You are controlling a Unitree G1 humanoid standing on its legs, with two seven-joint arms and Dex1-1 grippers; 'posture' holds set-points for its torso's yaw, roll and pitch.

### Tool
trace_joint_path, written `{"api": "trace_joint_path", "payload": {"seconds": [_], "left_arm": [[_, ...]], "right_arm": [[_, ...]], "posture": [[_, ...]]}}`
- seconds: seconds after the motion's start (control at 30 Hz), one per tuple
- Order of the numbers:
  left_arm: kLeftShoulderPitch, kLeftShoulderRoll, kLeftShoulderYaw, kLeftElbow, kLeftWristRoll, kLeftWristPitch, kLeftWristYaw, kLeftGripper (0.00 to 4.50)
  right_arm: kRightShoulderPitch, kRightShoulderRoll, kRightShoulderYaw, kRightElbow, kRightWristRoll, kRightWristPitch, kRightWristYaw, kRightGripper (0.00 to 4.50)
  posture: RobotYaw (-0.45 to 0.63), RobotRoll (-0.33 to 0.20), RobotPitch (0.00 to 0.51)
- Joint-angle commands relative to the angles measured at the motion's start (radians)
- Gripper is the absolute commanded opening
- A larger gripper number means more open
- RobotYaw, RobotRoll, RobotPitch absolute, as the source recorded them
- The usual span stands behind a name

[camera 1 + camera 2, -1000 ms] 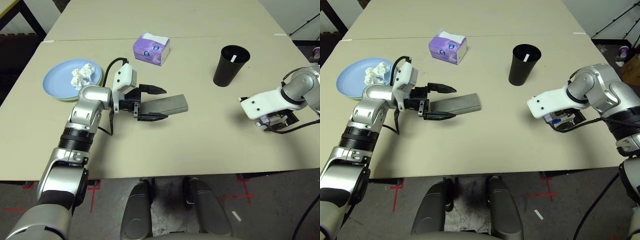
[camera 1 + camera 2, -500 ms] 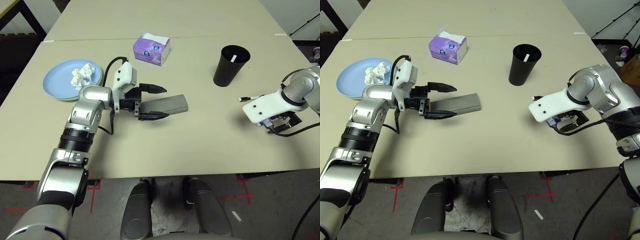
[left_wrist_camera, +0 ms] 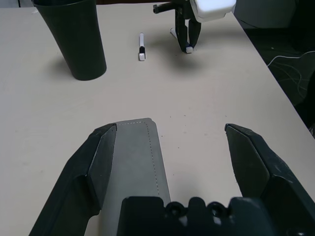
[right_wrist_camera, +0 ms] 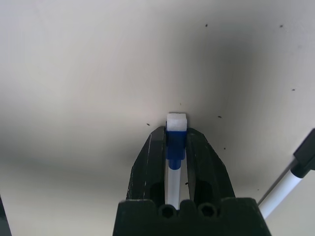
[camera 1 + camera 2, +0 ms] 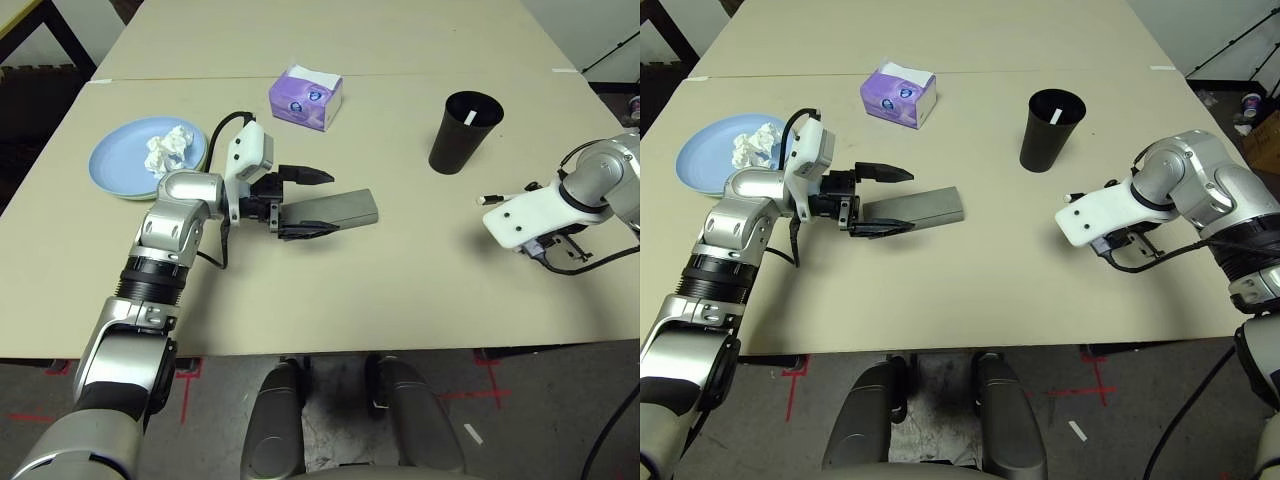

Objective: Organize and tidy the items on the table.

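Pens first: I count two thin white ones. One white pen with a blue band (image 4: 175,147) is clamped between my right gripper (image 4: 175,142) fingers, which are clenched on it just above the beige table (image 5: 400,270) at the right of the head view. The second white pen (image 5: 500,196) lies flat on the table just beside that gripper, with a dark tip at one end.

At centre left, one grey oblong glasses case (image 5: 338,209) lies on the table, matte, with a stitched seam along its length. My left gripper (image 5: 305,205) has its fingers spread wide and released; one finger hovers above the case's edge, the other stands well apart from it.

In the upper left I see one light blue plate (image 5: 125,160) sitting on a pale green plate (image 5: 197,163) whose rim peeks out, and one crumpled white tissue (image 5: 166,151) on the blue one.

One purple tissue box (image 5: 305,98) stands at upper centre. One tall black cup (image 5: 462,131) stands at upper right, with something thin and white inside.
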Motion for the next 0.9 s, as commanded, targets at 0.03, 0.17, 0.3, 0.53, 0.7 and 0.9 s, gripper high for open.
{"api": "trace_joint_path", "payload": {"seconds": [0.03, 0.17, 0.3, 0.53, 0.7, 0.9], "left_arm": [[0.015, 0.005, 0.009, -0.008, -0.006, -0.007, -0.002, 4.5], [0.014, 0.005, 0.012, -0.005, -0.006, -0.01, 0.0, 4.5], [0.018, 0.007, 0.017, -0.008, -0.005, -0.009, 0.002, 4.5], [0.031, 0.009, 0.026, -0.016, -0.004, -0.003, 0.012, 4.5], [0.04, 0.012, 0.032, -0.024, -0.004, 0.002, 0.021, 4.5], [0.044, 0.016, 0.039, -0.028, -0.006, 0.008, 0.035, 4.5]], "right_arm": [[-0.055, -0.003, 0.031, -0.036, 0.106, 0.095, 0.006, 0.42], [-0.124, 0.059, -0.016, -0.138, 0.348, 0.439, 0.006, 0.42], [-0.171, 0.159, -0.162, -0.181, 0.478, 0.725, -0.033, 0.42], [-0.195, 0.387, -0.506, -0.143, 0.629, 0.918, -0.463, 0.42], [-0.175, 0.504, -0.687, -0.14, 0.671, 0.837, -0.769, 0.42], [-0.133, 0.564, -0.766, -0.175, 0.68, 0.746, -0.98, 0.42]], "posture": [[-0.06, 0.0, 0.202], [-0.06, 0.0, 0.192], [-0.06, 0.0, 0.188], [-0.06, 0.0, 0.181], [-0.06, 0.0, 0.177], [-0.06, 0.0, 0.177]]}}
